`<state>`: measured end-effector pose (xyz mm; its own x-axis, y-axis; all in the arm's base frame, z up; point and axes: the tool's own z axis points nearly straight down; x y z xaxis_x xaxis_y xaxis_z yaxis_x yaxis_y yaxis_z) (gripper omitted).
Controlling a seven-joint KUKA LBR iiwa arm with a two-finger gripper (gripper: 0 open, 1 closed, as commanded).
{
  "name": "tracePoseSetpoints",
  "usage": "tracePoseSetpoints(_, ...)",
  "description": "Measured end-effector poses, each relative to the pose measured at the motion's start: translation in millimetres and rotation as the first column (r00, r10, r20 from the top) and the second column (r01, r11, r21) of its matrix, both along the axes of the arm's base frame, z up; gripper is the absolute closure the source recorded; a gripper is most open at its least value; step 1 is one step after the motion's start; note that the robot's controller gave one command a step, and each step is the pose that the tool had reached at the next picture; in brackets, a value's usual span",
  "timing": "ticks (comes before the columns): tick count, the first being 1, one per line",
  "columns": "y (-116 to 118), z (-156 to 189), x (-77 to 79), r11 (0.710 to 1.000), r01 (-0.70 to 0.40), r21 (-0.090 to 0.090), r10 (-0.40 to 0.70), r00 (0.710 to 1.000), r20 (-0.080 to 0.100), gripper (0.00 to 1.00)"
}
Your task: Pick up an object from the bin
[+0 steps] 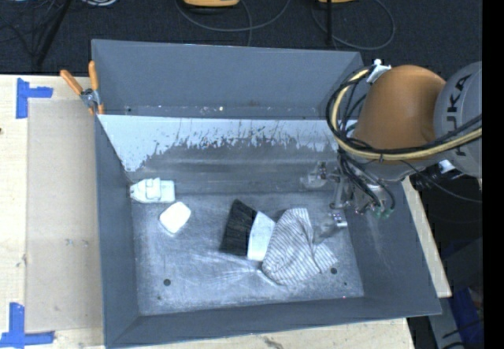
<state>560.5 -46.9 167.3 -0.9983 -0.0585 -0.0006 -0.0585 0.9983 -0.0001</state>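
Observation:
My gripper (337,213) hangs low at the right side of the bin, under the orange-brown wrist cover. Its tip is just above the upper right edge of a crumpled grey-and-white striped cloth (295,254) that lies on the bin floor at the right of centre. Against the cloth's left side lies a black brush (237,227) with a white block (261,237) on its right end. Whether the gripper touches the cloth cannot be made out.
Two white things lie at the left of the bin floor: a small bottle-like piece (153,191) and a rounded block (175,217). The arm and its cables reach in over the right rim. The bin's back wall slopes up behind the gripper.

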Motion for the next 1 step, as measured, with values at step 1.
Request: tracePoseSetpoints(1,-22.8,-18.2,-26.0,0.998,0.063,0.001,-0.063,0.998,-0.001,0.00)
